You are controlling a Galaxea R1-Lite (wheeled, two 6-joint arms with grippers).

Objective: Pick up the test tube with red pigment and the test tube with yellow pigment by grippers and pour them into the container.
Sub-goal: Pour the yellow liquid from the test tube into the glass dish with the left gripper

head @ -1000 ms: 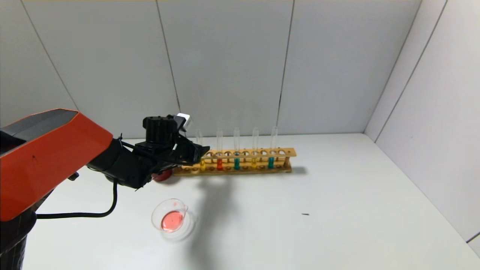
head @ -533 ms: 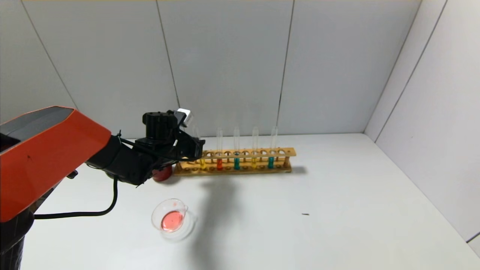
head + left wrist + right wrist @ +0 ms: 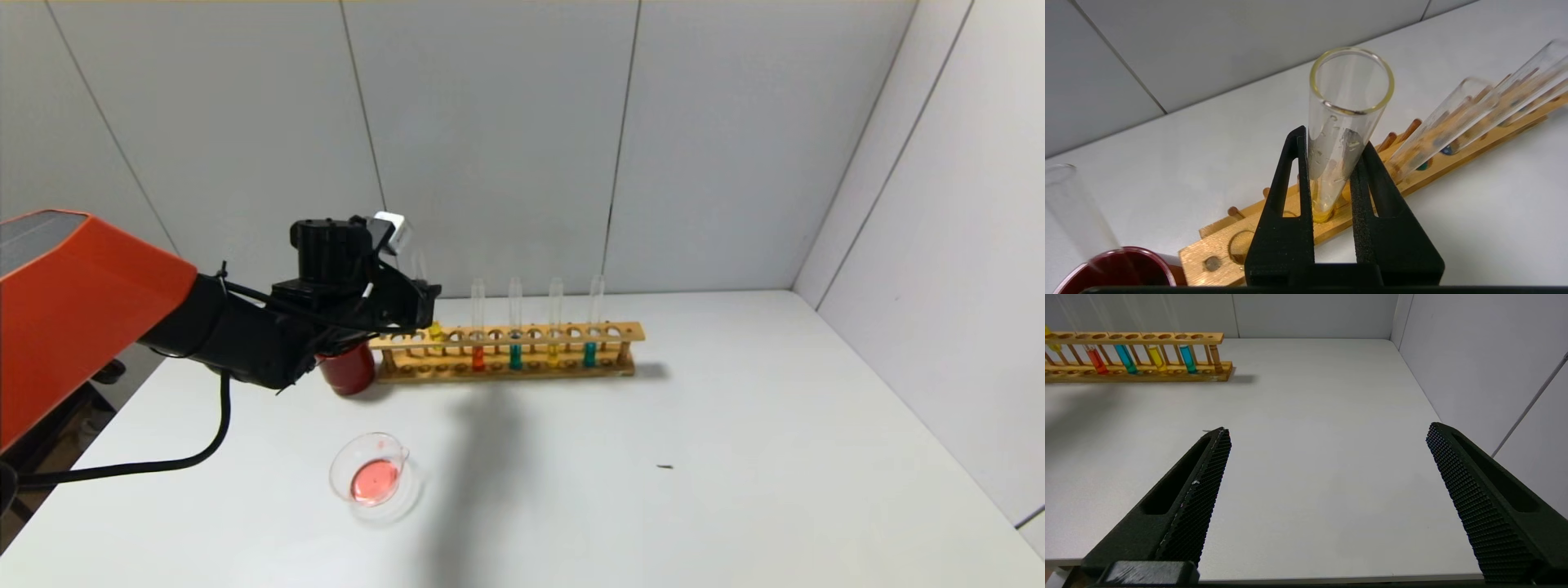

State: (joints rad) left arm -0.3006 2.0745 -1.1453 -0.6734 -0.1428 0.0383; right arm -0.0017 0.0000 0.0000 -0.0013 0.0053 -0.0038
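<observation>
My left gripper (image 3: 426, 309) is shut on the test tube with yellow pigment (image 3: 435, 330) and holds it upright over the left end of the wooden rack (image 3: 620, 332), its yellow bottom level with the top rail. In the left wrist view the black fingers (image 3: 1290, 179) clamp the tube (image 3: 1349, 102) below its open mouth. The test tube with red pigment (image 3: 478, 357) stands in the rack just to the right. The container (image 3: 357, 447), a low clear glass dish holding pink-red liquid, sits on the table in front of the gripper. My right gripper (image 3: 1329, 430) is open and empty over bare table.
The rack also holds two teal tubes (image 3: 515, 356) and a second yellow tube (image 3: 553, 354). A dark red cup (image 3: 347, 369) stands at the rack's left end, with an empty clear tube (image 3: 1065, 200) leaning in it. Grey walls close the back and right.
My left gripper has risen with the yellow tube, lifting its bottom from the rack's lower shelf up to the top rail. The dark red cup now shows more.
</observation>
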